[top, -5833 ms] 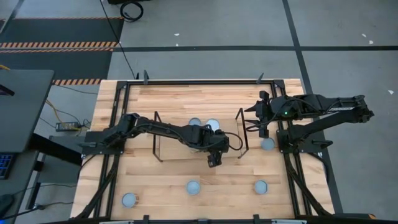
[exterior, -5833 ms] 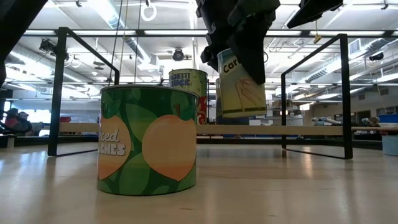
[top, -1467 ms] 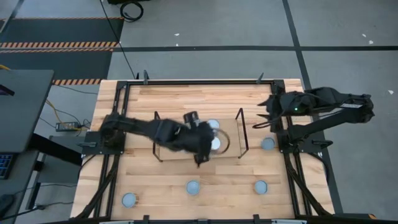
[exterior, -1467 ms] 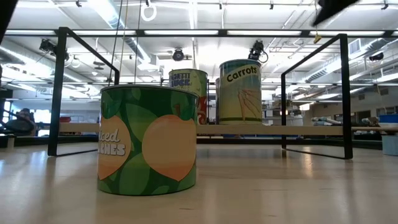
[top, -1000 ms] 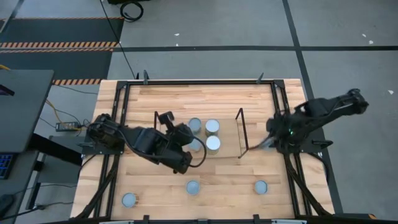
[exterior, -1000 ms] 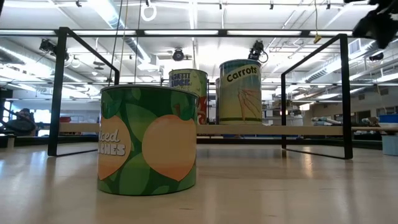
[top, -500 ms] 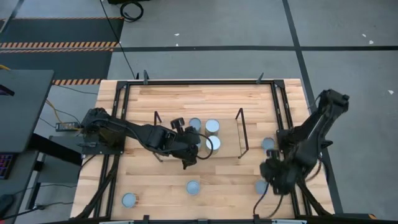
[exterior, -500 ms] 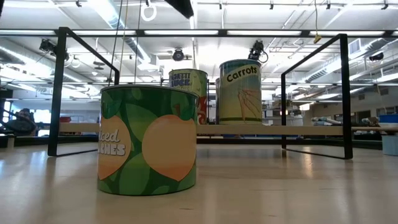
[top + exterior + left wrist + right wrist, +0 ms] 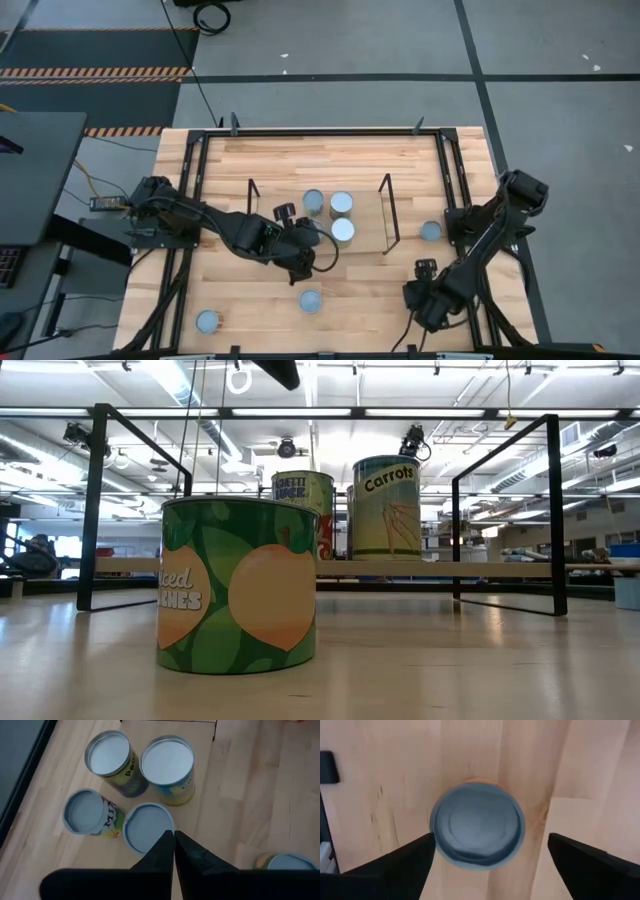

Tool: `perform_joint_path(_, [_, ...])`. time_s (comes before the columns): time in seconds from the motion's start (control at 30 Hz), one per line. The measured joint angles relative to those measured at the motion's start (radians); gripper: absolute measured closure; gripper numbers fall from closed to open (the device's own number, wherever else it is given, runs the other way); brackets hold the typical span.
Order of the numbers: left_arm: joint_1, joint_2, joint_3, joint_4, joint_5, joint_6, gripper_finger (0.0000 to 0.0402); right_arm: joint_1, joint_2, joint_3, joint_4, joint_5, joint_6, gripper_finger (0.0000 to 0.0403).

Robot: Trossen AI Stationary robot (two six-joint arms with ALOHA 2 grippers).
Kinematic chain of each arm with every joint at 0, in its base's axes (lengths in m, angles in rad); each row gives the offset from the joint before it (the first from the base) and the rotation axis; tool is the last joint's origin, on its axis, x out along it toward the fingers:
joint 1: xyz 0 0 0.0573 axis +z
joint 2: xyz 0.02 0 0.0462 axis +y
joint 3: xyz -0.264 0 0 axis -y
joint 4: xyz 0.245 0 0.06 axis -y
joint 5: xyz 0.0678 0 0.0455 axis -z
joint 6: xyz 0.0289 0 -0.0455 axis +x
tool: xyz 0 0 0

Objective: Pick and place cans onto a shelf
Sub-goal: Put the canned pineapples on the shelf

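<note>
On the table's [image 9: 250,150] near-left corner stands one can [image 9: 207,321] alone. The left gripper [image 9: 300,268] hovers in front of the shelf [image 9: 366,212], fingers [image 9: 165,851] pressed together, holding nothing. Four cans [image 9: 342,203] stand clustered on the shelf. A loose can [image 9: 311,301] stands just in front of that gripper. The right gripper [image 9: 425,297] hangs over another can [image 9: 477,827], fingers [image 9: 405,862] spread wide on either side, not touching. A last can [image 9: 431,231] stands right of the shelf.

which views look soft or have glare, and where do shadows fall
Low view: the near peaches can looms large, ceiling lights behind it glare. Right wrist view: the can lid looks slightly soft, the right gripper's fingers are dark silhouettes. Left wrist view: evenly lit, the four lids show pale.
</note>
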Motion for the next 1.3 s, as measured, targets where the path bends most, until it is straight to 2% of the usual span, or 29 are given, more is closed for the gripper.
perform_joint_path(0.07, [-0.001, 0.000, 0.000, 0.000, -0.002, 0.000, 0.0383, -0.010, 0.003, 0.000, 0.024, -0.031, 0.004, 0.0012])
perform_joint_path(0.17, [-0.001, 0.000, 0.000, 0.002, -0.003, 0.000, 0.0380, -0.009, 0.003, 0.000, 0.066, -0.022, 0.003, 0.0015])
perform_joint_path(0.27, [-0.001, 0.000, 0.000, 0.003, -0.004, 0.001, 0.0379, -0.009, 0.016, 0.000, 0.075, -0.013, 0.004, 0.0013])
perform_joint_path(0.43, [-0.001, 0.000, 0.000, 0.006, -0.004, 0.009, 0.0384, -0.004, 0.059, 0.000, 0.080, -0.083, -0.001, 0.0011])
perform_joint_path(0.57, [-0.008, 0.000, 0.000, 0.006, -0.006, 0.016, 0.0385, -0.002, 0.096, 0.000, 0.080, -0.075, 0.008, 0.0019])
perform_joint_path(0.73, [-0.037, 0.000, 0.000, 0.030, -0.021, 0.088, 0.0389, -0.008, 0.101, -0.002, 0.109, -0.031, 0.000, 0.0059])
perform_joint_path(0.9, [-0.068, 0.000, 0.000, 0.022, -0.039, 0.184, 0.0397, -0.009, 0.081, 0.003, 0.111, -0.074, -0.023, 0.0111])
perform_joint_path(1.03, [-0.081, -0.024, 0.000, 0.004, -0.048, 0.219, 0.0399, -0.034, 0.032, 0.087, 0.075, -0.089, -0.056, 0.0111])
perform_joint_path(1.13, [-0.072, -0.077, -0.037, 0.026, -0.069, 0.241, 0.0399, -0.083, 0.000, 0.188, -0.019, -0.054, -0.136, 0.0111])
perform_joint_path(1.3, [-0.013, -0.274, -0.289, 0.279, -0.063, 0.280, 0.0400, -0.198, -0.019, 0.418, -0.251, 0.090, -0.345, 0.0110])
